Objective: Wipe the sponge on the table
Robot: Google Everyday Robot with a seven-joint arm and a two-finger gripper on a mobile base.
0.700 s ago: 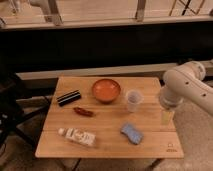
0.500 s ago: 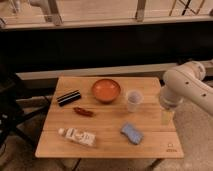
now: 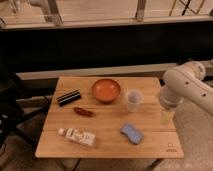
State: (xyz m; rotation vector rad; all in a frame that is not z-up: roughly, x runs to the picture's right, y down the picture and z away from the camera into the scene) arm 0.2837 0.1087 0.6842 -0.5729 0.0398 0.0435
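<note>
The light-blue sponge (image 3: pixel 131 133) lies flat on the wooden slatted table (image 3: pixel 107 120), toward its front right. My white arm comes in from the right, and the gripper (image 3: pixel 167 116) hangs over the table's right edge, to the right of the sponge and a little farther back, not touching it. Nothing shows in the gripper.
An orange bowl (image 3: pixel 106 90) stands at the back centre with a clear plastic cup (image 3: pixel 133 100) to its right. A black bar (image 3: pixel 68 97) and a small red object (image 3: pixel 84 111) lie at the left. A white labelled bottle (image 3: pixel 77 135) lies at the front left. A dark chair (image 3: pixel 10 117) stands left of the table.
</note>
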